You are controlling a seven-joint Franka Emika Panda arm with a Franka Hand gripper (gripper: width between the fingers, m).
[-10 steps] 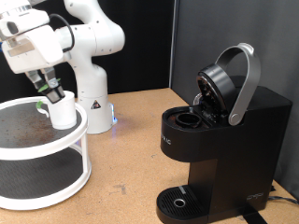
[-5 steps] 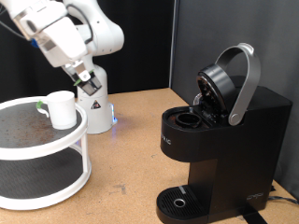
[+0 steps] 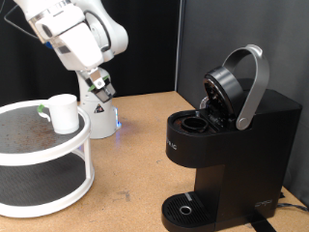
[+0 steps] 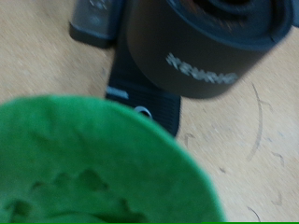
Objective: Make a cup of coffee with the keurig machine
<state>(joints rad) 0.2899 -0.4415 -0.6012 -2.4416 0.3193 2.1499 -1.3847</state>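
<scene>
We see the tool [image 3: 100, 89] raised above the counter [image 3: 135, 155], between the white two-tier stand [image 3: 48, 159] and the keurig machine [image 3: 227, 145] in the exterior view. It is clenched on a small dark pod [image 3: 103, 92] that sits between its fingers. In the wrist view that pod's green top [image 4: 93, 163] fills the foreground as a blur.

The cup [image 3: 64, 113] stands upright on the upper tier of the stand, at the exterior view's left, apart from the tool.

The keurig machine sits on the counter at the exterior view's right. Its grey-silver lid handle [image 3: 251, 87] is swung up, and the brew chamber [image 3: 193, 123] below it lies open. The round drip tray [image 3: 185, 207] is at its foot.

In the wrist view we read "KEURIG" [image 4: 199, 70] in pale letters across the machine's dark rounded front. We also see faint lettering on the front in the exterior view, too small to read.
</scene>
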